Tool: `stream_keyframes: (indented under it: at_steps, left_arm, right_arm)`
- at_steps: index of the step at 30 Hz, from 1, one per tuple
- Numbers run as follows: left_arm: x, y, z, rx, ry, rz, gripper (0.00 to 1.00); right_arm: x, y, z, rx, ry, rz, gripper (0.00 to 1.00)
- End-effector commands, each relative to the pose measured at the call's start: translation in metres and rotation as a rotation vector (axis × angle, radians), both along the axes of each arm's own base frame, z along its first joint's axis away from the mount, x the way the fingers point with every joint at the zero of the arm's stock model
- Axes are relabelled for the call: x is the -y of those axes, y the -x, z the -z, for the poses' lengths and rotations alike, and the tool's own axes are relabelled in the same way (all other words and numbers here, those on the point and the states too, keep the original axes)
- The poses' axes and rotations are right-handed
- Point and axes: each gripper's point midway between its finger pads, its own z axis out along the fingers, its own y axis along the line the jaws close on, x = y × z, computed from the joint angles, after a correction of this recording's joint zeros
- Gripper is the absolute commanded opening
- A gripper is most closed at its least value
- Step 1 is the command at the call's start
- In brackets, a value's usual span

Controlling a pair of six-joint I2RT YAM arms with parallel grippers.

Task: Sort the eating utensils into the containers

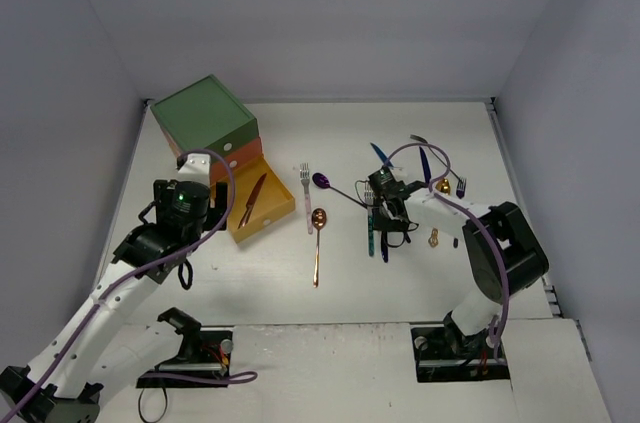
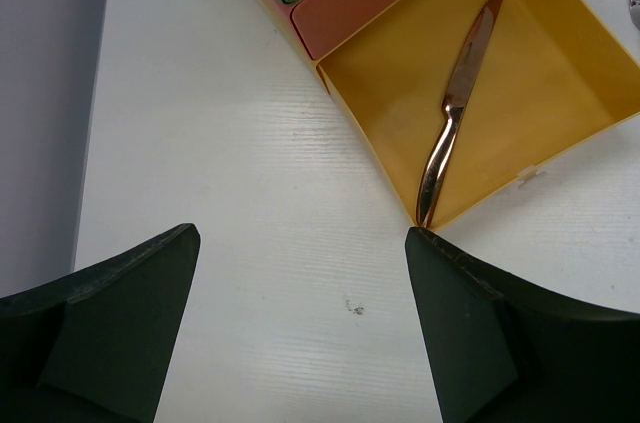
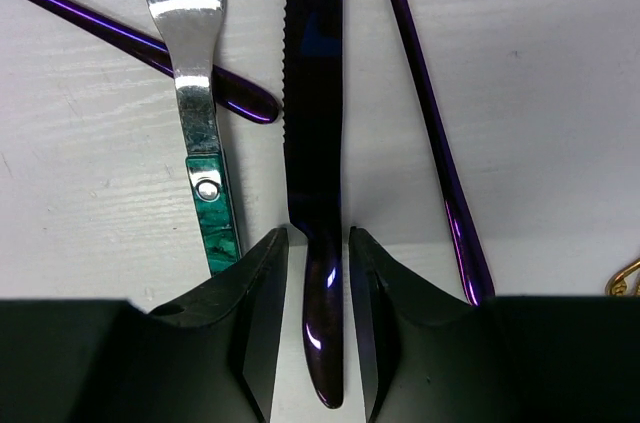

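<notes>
among the loose utensils (image 1: pixel 370 235) on the right, my right gripper (image 3: pixel 318 273) straddles the blue knife (image 3: pixel 315 93) by its handle to lift it; i cannot tell if the jaws pinch it yet. the left gripper (image 2: pixel 300 233) waits spread beside the yellow drawer (image 2: pixel 570 73).

Mirror-glossy purple metal knife (image 3: pixel 315 143), matt yellow plastic drawer (image 2: pixel 545 93), white table (image 2: pixel 230 243) — faintly wood-grained

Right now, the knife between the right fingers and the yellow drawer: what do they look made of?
Blue-purple knife: looks like metal with an iridescent mirror coating; it shows sharp bright highlights and a crisp serrated edge. Yellow drawer: probably plastic with a matte finish; the colour is flat and even, the walls are thin and moulded, and there is no glare.
</notes>
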Motion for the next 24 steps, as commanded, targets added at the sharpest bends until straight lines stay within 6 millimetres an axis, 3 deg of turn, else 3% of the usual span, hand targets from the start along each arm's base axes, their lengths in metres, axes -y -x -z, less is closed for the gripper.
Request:
stream_keyframes:
  at_steps: [1,6,16,24]
  left_arm:
    - [-0.001,-0.008,-0.011,0.049,0.010,-0.015,0.82]
    - [-0.002,-0.007,-0.011,0.049,0.010,-0.016,0.82]
    - [0.000,-0.008,-0.009,0.041,0.015,-0.012,0.82]
    - [-0.001,-0.008,-0.008,0.036,0.018,-0.014,0.82]
  right_arm:
    - [0.015,0.018,0.028,-0.108,0.073,-0.001,0.27]
    - [0.016,0.024,0.030,-0.123,0.068,-0.001,0.16]
    - [0.020,0.043,0.033,-0.150,0.048,0.011,0.26]
    - [0.018,0.051,0.038,-0.172,0.043,0.022,0.14]
